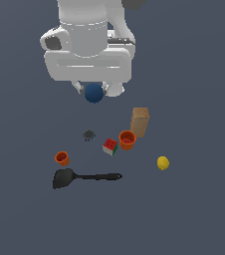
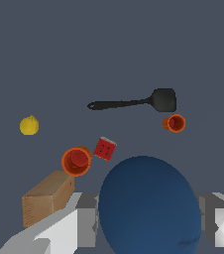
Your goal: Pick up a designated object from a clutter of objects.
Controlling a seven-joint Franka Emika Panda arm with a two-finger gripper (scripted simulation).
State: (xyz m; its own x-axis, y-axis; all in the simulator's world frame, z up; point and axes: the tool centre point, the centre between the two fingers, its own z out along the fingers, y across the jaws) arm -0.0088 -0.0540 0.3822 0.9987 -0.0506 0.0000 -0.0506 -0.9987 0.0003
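The dark blue ball sits between my gripper's fingers, held up under the white arm, above the clutter. In the wrist view the ball fills the foreground between the two grey fingers. The gripper is shut on it. Below lie the clutter items: the larger orange cup, the smaller orange cup, the puzzle cube, the tan box, the yellow lemon, the black spatula and the grey ridged round thing.
In the wrist view the spatula, small cup, cube, larger cup, box and lemon lie spread on the dark grey floor. The grey round thing is hidden there.
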